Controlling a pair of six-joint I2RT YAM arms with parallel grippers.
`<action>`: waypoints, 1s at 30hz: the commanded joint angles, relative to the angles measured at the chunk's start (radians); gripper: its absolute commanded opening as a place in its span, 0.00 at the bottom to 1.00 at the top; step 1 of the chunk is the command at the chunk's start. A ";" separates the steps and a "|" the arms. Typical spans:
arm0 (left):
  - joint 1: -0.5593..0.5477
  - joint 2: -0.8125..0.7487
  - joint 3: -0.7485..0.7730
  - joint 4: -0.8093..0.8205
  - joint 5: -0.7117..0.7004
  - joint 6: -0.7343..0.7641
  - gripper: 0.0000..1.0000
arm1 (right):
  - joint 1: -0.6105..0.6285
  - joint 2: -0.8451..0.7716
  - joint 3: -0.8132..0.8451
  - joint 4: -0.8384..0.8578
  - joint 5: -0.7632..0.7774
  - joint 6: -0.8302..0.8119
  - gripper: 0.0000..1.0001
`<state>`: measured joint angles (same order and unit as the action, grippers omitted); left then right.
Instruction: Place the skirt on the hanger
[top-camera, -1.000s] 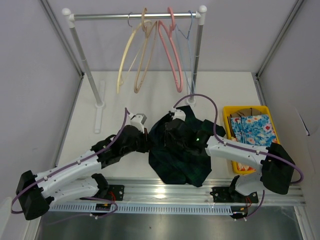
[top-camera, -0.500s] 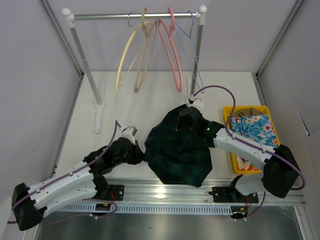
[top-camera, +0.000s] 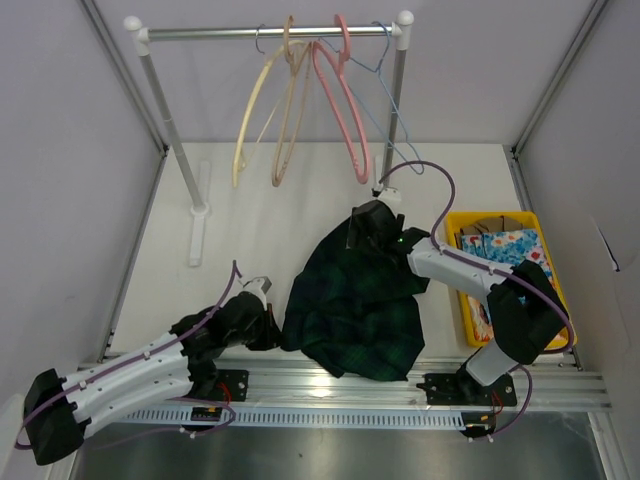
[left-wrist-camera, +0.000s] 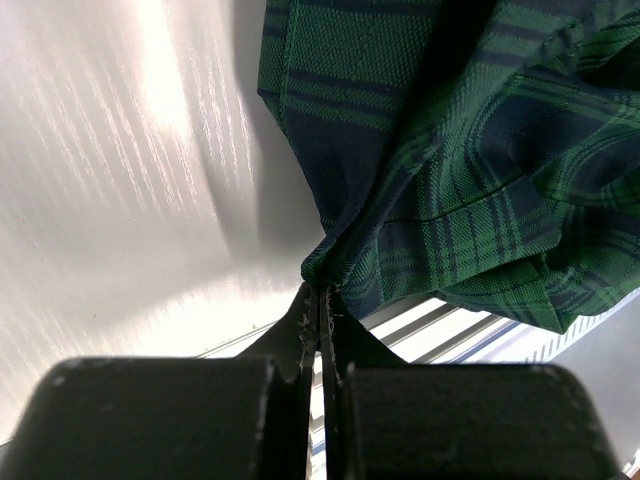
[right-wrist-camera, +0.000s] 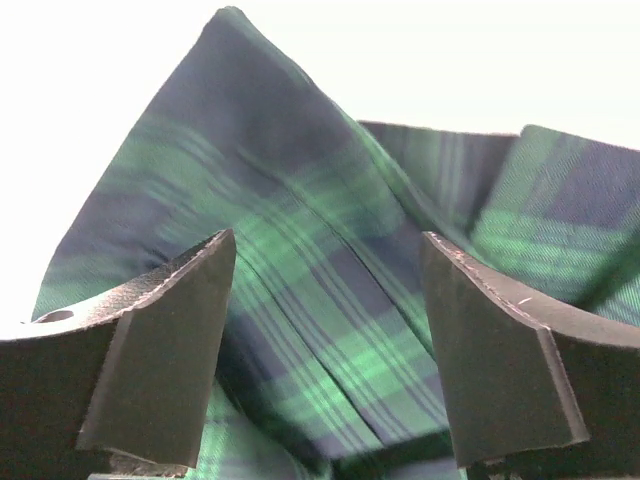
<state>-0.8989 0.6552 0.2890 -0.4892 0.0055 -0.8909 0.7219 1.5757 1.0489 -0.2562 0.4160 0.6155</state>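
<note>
Nearest to me, my left pincer sits low over the bench, close to the metal rail at the near edge. Its jaws are pressed together with a corner of the skirt pinched at their tips. From that corner the green and navy plaid rises and spreads away to the right in loose folds.

The skirt lies crumpled in a heap on the bench between my two arms. Its near hem just laps onto the metal rail, and its far end is bunched up into a peak.

My right pincer is at that far peak. Its jaws stand wide apart, one on each side of a raised ridge of plaid, with a gap showing between the cloth and each finger, so it grips nothing.

To the right of the skirt, a yellow bin rests on the bench with a blue and orange floral cloth inside it.

At the far end of the bench a white rack carries a steel bar. The hanger, pale cream-yellow, hangs from it, leftmost of the row, well apart from the skirt. Just beside it hangs a tan hanger, then a pink hanger, then a thin blue wire hanger.
</note>
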 joint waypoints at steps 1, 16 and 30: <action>-0.011 -0.003 -0.010 -0.006 0.030 -0.026 0.00 | -0.001 0.049 0.106 0.075 0.037 -0.057 0.80; -0.011 -0.019 -0.004 -0.002 0.031 -0.020 0.00 | -0.052 0.288 0.327 0.058 -0.019 -0.138 0.85; -0.011 -0.029 0.047 -0.026 0.001 -0.011 0.00 | -0.047 0.172 0.209 0.002 -0.005 -0.066 0.09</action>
<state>-0.9005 0.6273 0.2859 -0.4969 0.0113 -0.9005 0.6678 1.8366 1.2881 -0.2333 0.3954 0.5159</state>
